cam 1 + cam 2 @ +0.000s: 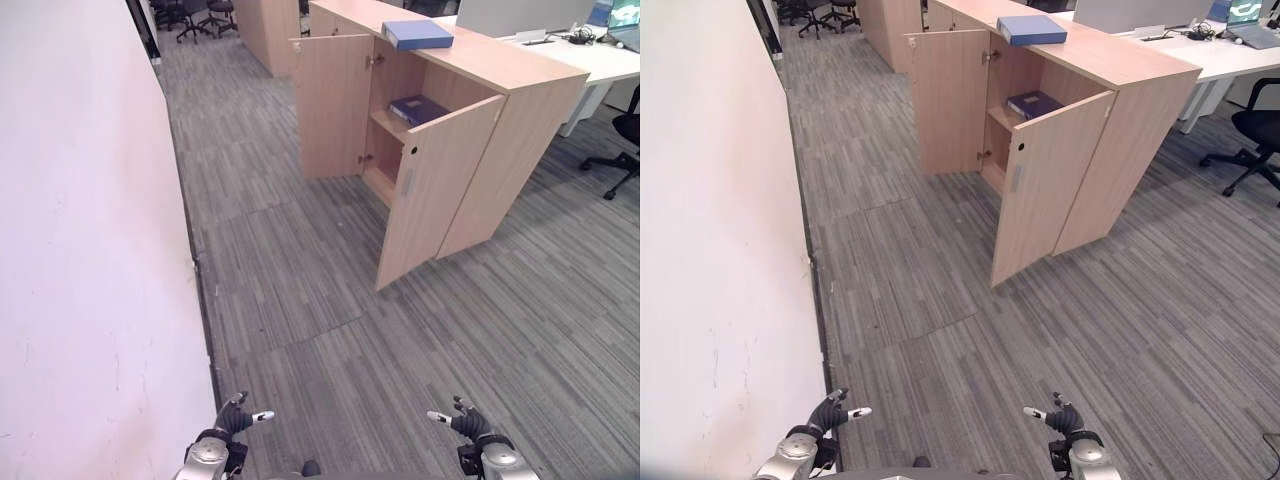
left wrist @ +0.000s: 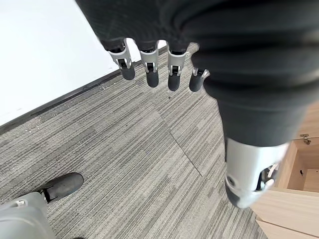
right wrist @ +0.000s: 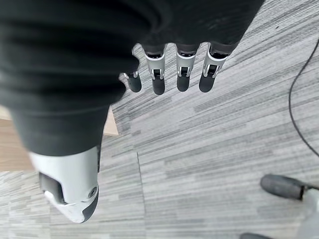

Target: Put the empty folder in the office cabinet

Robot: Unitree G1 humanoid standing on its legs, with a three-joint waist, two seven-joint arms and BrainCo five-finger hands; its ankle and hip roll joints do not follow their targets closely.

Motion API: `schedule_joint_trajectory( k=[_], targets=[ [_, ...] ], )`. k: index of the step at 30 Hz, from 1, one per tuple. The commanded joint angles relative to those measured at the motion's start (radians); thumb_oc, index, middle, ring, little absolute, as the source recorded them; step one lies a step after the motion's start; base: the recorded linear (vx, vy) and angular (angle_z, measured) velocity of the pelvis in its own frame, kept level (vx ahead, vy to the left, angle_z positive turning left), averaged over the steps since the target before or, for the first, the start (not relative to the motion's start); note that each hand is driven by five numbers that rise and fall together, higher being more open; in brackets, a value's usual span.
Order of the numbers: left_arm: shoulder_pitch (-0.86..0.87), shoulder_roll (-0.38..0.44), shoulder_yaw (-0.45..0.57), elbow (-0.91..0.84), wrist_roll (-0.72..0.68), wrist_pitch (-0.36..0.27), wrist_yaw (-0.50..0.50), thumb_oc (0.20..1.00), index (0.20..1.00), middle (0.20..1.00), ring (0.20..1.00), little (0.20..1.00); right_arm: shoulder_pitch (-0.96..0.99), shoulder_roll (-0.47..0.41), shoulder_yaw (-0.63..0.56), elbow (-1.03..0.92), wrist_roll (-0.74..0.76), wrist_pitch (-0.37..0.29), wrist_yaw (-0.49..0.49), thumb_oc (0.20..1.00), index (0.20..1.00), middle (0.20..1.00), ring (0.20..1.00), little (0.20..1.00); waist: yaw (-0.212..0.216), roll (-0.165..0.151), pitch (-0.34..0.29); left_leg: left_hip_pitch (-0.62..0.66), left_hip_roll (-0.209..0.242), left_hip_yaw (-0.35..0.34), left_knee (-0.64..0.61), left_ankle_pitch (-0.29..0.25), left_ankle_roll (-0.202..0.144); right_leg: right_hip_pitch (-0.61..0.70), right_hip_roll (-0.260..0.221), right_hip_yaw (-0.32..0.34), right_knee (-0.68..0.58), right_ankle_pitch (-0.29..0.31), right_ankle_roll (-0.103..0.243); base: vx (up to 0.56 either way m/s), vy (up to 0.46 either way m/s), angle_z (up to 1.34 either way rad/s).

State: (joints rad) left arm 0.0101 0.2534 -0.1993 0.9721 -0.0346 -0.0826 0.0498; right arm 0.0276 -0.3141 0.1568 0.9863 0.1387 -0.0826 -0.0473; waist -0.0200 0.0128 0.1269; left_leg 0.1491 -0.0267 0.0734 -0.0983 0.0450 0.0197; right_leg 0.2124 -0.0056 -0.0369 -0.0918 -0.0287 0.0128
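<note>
Grey carpet, cabinet (image 1: 520, 95) upper right w/ both doors open; blue folder (image 1: 417, 34) flat on top, another (image 1: 418, 108) on inside shelf. Left hand (image 1: 236, 416) & right hand (image 1: 462, 421) bottom edge, fingers relaxed, holding nothing

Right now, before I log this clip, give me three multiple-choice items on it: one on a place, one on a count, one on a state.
1. Where does the lighter blue folder lie?
A. on top of the cabinet
B. on the floor
C. in the right hand

2. How many cabinet doors stand open?
A. none
B. one
C. two

3. How are the two hands?
A. both closed on a folder
B. both open and empty
C. one holds a door

Answers:
1 A, it rests flat on the top panel.
2 C, the left door and right door both swing outward.
3 B, left hand and right hand hang over carpet, fingers relaxed.
</note>
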Motion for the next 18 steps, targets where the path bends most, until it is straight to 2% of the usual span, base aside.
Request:
schedule_joint_trajectory(
  k=[1,18],
  targets=[
    [-0.056,0.014,-0.018,0.039,-0.015,-0.033,0.001,1.0,1.0,1.0,1.0,1.0,-0.03,-0.01,0.036,0.016,0.044,-0.031,-0.005,1.0,1.0,1.0,1.0,1.0,0.006,-0.024,-0.013,0.036,0.059,-0.014,0.011,-0.099,-0.063,-0.034,-0.091,0.012,0.005,0.006,0.117,0.0,0.0,0.0],
    [-0.062,0.014,-0.015,0.064,-0.02,-0.026,0.004,1.0,1.0,1.0,1.0,1.0,-0.017,-0.017,0.011,0.051,0.071,-0.018,-0.003,1.0,1.0,1.0,1.0,1.0,-0.017,-0.009,-0.006,0.042,0.079,-0.009,0.011,-0.091,-0.074,-0.036,-0.072,0.025,0.005,-0.004,0.102,0.01,-0.045,0.0]
  ],
)
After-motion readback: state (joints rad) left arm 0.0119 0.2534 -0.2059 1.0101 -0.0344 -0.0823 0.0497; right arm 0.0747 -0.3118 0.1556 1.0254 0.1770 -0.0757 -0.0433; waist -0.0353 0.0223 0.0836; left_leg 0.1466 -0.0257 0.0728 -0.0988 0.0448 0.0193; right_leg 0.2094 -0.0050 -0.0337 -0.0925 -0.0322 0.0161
